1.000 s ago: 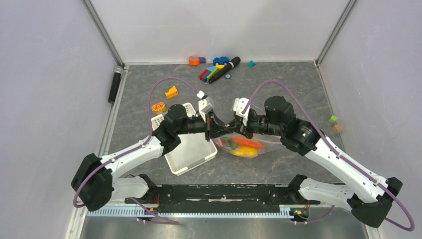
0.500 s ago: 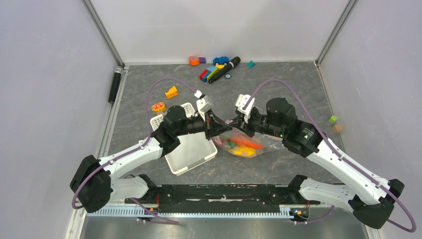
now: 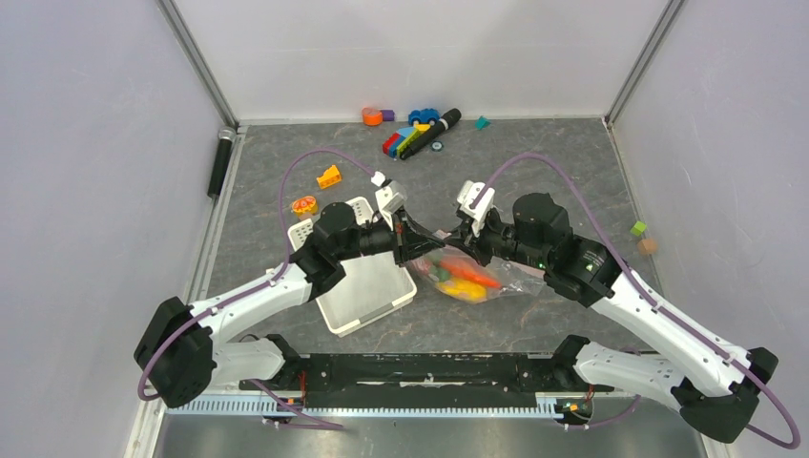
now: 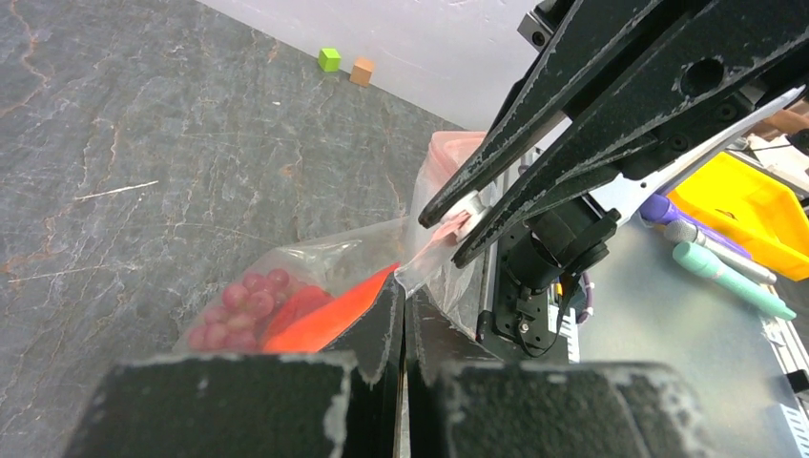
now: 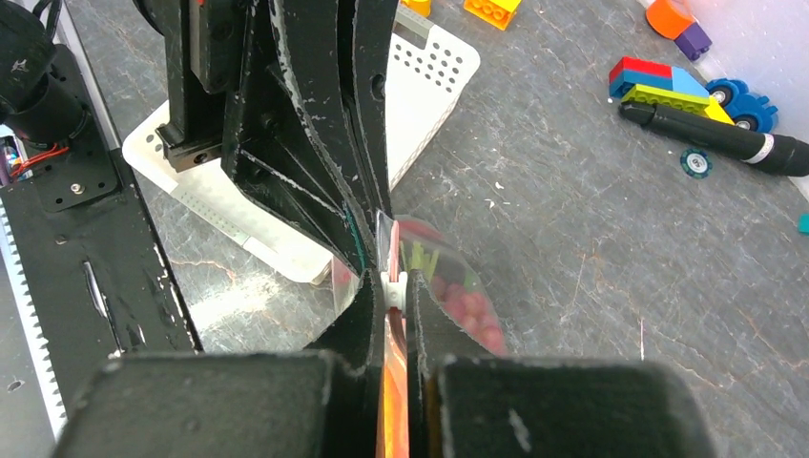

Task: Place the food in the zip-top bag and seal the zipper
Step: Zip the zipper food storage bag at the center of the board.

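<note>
The left gripper (image 4: 402, 320) was found pinching the zip-top bag (image 3: 498, 279) mouth, the right gripper (image 5: 392, 294) the zipper (image 4: 440, 233); the strip should be drawn taut and pressed evenly.

the left tool (image 3: 417, 238) and right tool (image 3: 456, 239) have raised the zipper (image 3: 439, 234) slightly.

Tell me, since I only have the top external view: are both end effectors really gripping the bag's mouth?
Observer: The left wrist view shows the right end effector pinched shut on the pink zipper.
Operator: And the left?
Observer: In the right wrist view, the left end effector is shut on the zip-top bag at its mouth edge, close beside the right one.
Operator: What food is inside?
Observer: The left wrist view shows purple grapes in the bag.
</note>
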